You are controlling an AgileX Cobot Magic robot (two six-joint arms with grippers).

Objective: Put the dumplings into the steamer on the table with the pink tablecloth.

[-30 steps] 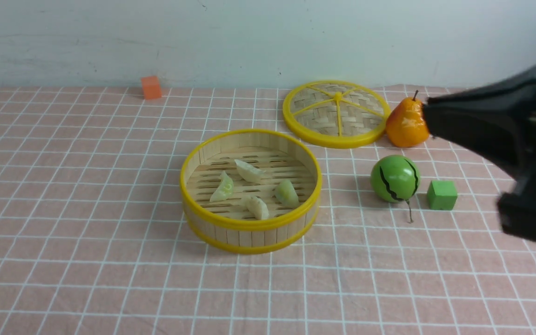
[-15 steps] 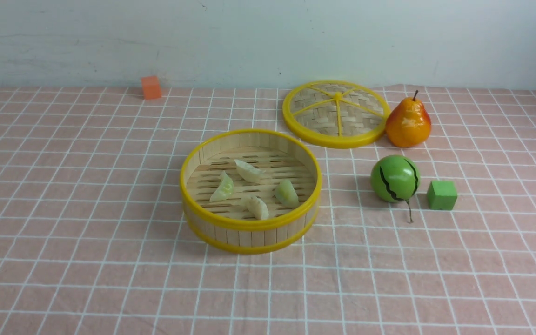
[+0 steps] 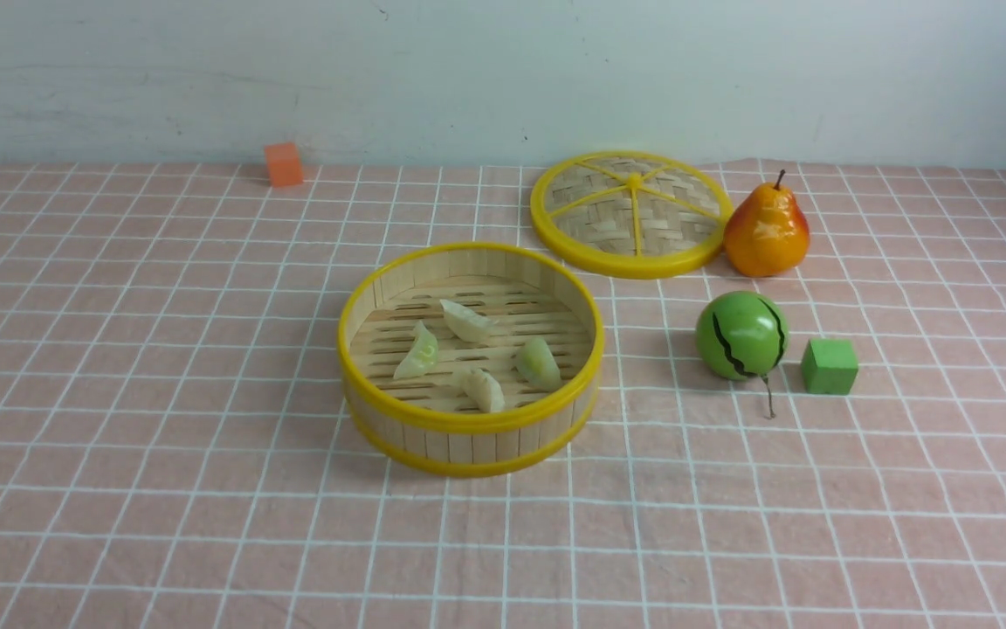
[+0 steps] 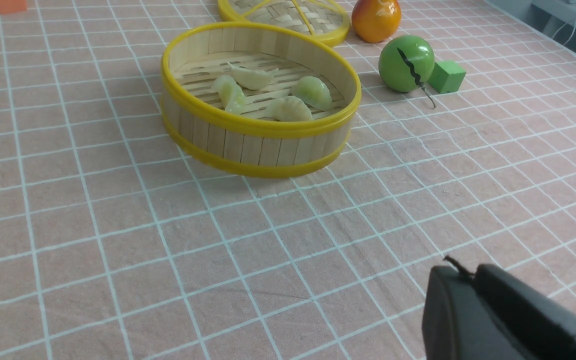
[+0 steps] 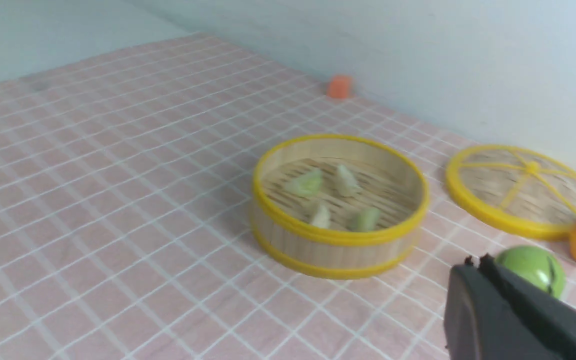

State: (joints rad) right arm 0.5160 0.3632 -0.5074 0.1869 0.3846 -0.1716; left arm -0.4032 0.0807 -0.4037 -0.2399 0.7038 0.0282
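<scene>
Bamboo steamer [image 3: 471, 445], yellow-rimmed at top and base, stood upright on the table [image 3: 162, 524], left of centre in the front view. Pink tablecloth [image 3: 232, 376] beneath, ruled in a white grid.

All four dumplings lay inside the steamer, on the slatted floor, spaced in a loose ring. Far dumpling [image 3: 468, 321]: pale, crescent-shaped. Left dumpling [image 3: 418, 352]: greenish, curved. Near dumpling [image 3: 481, 390]: whitish, pleated edge visible. Right dumpling [image 3: 539, 364]: pale green, plump.

Woven lid [image 3: 625, 210], yellow rim and spokes, lay flat beyond the steamer and to its right, apart from it. An orange-red pear [image 3: 767, 230], dark-stemmed, sat upright just beside the lid's right side. Nearer: a green melon ball [image 3: 741, 335] with dark wavy stripes and a dark stem, and a green block [image 3: 830, 366] just to its right. Orange block [image 3: 284, 164] near the table's far edge, left of the steamer. Pale wall [image 3: 468, 79] behind.

Left gripper [image 4: 465, 275]: fingers together, nothing held, over the cloth, well apart from the steamer. Right gripper [image 5: 477, 267]: fingers together too, nothing between them; only a dark sliver showed at the front view's right edge.
</scene>
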